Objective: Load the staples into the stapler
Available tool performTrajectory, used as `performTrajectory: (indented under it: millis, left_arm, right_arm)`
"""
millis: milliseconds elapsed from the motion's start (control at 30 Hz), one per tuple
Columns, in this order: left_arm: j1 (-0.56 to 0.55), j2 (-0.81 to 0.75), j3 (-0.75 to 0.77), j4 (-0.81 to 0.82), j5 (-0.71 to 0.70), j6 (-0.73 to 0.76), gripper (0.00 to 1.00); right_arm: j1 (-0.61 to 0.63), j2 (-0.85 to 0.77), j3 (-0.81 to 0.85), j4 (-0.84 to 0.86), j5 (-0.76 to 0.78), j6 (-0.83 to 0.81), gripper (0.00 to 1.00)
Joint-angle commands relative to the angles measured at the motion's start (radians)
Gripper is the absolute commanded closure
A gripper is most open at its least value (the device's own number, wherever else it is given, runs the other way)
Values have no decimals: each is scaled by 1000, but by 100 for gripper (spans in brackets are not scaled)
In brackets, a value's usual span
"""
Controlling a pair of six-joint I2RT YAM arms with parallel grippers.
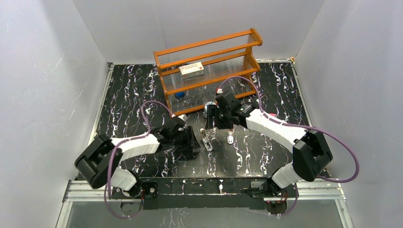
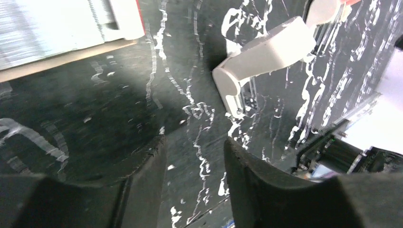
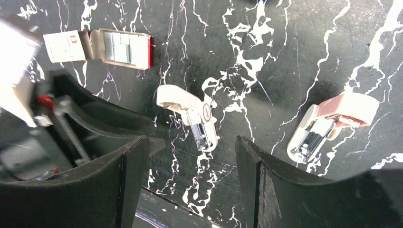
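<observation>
The white stapler (image 3: pixel 186 108) lies opened on the black marbled table, its silver channel showing. It also shows in the top view (image 1: pixel 206 140) and the left wrist view (image 2: pixel 266 52). Grey staples (image 3: pixel 119 47) appear to lie in the opened small red-and-white box (image 3: pixel 66 46). My right gripper (image 3: pixel 190 145) is open and empty, hovering just above the white stapler; in the top view it (image 1: pixel 219 122) is behind the staplers. My left gripper (image 2: pixel 195 145) is open and empty, low over the table just left of the white stapler; it also shows in the top view (image 1: pixel 192 142).
A peach stapler (image 3: pixel 332 123) lies opened just right of the white one (image 1: pixel 230 137). An orange wooden shelf (image 1: pixel 209 47) stands at the back with a larger red-and-white box (image 1: pixel 192 70) on it. Grey walls close in both sides.
</observation>
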Motion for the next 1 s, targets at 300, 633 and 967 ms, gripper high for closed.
performTrajectory:
  millis: [300,633,967]
  left_arm:
    - [160,-429,294,-670,-578,252,35]
    - [163,-598,357,-726,-886,283,34]
    - [163,-689,267,-717,-1038,226,25]
  right_arm:
    - [219,91,306,-88,327,-32,49]
    - [302,341,507,-151,367,66,64]
    - [320,511,584,-145,414,133,55]
